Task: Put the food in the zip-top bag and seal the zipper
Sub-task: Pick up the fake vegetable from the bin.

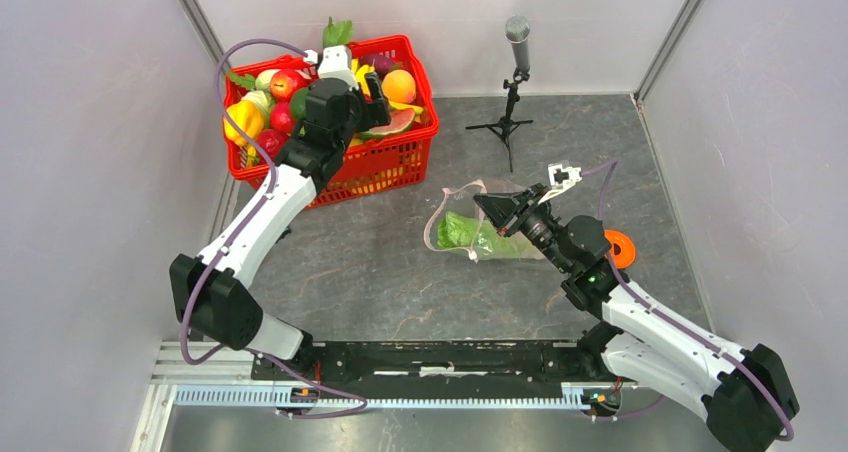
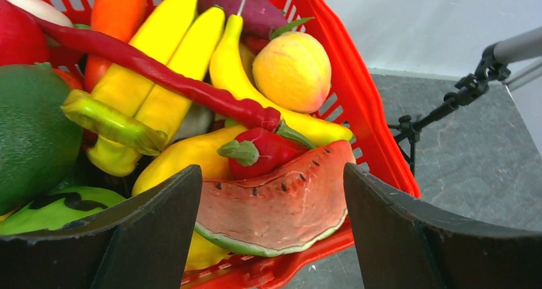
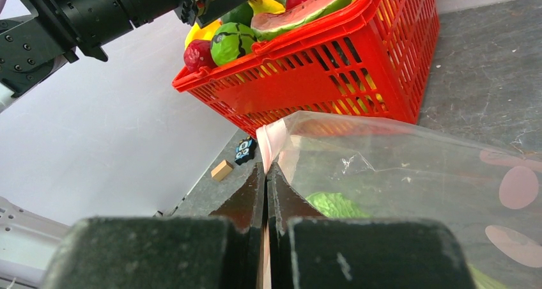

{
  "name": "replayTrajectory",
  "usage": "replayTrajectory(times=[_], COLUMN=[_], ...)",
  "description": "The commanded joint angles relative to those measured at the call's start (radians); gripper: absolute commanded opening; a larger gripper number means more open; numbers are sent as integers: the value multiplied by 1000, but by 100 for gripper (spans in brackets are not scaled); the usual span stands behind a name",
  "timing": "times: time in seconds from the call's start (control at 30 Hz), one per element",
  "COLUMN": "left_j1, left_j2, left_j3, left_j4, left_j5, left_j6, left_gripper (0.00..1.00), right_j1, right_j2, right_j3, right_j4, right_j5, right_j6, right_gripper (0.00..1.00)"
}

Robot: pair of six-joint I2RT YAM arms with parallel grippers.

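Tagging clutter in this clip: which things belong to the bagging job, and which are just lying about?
Job: zip-top bag, pinched by right gripper; cabbage inside it; watermelon slice, under the open left gripper; other toy food in the red basket.
Lying about: microphone stand; orange ring; small tan block.

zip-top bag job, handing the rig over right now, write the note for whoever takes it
Left tool: open, over the red basket, jaws either side of the watermelon slice, not gripping it.
Right tool: shut on the zip-top bag edge, holding its mouth up.
Done: cabbage is in the bag.
Left: move the watermelon slice and other food from basket to bag, then seal the zipper, which is open.
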State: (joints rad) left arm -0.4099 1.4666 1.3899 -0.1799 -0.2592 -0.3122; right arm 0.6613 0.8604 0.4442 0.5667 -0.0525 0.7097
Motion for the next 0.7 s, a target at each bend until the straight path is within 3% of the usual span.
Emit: replayTrajectory(times=[0.0,0.27,0.67], left_j1=[5,6,14], left_j2=[5,97,167], left_j3=[2,68,86], left_j4=[74,57,146], left_j5=[-86,-114,-120], left_j6=[-39,-83,-39], left_gripper=[87,84,69], right_j1=[3,3,3], right_j2=[0,-7,-24], right_j3=[16,11,1], right_j4=[44,45,44], right_j5=[-13,-9,1], right_j6=[-8,-3,-5], right_gripper=[0,0,0])
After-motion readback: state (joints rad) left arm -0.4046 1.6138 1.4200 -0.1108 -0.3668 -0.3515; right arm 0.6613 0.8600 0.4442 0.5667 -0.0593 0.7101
